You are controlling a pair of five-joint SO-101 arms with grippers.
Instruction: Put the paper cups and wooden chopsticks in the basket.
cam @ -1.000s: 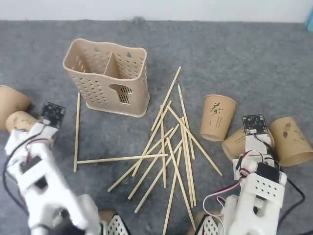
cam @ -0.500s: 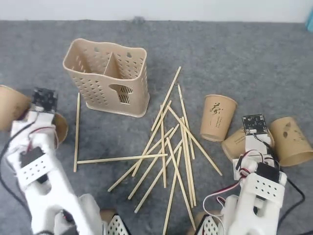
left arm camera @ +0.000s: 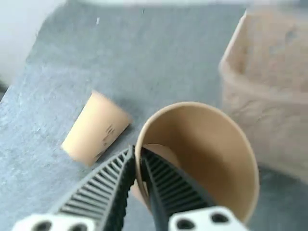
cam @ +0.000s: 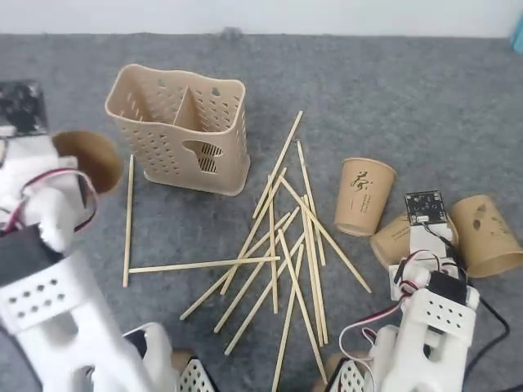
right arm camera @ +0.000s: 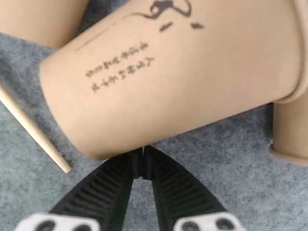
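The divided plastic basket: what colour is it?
The perforated plastic basket is pale beige, with rows of small holes; the high view shows it best.

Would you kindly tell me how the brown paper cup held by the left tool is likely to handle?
Held by one thin rim wall in the left tool, the brown paper cup will probably flex or swivel. It looks empty, so likely light and easily crushed.

White arms (cam: 47, 304) bear black ribbed tools (left arm camera: 137, 152).
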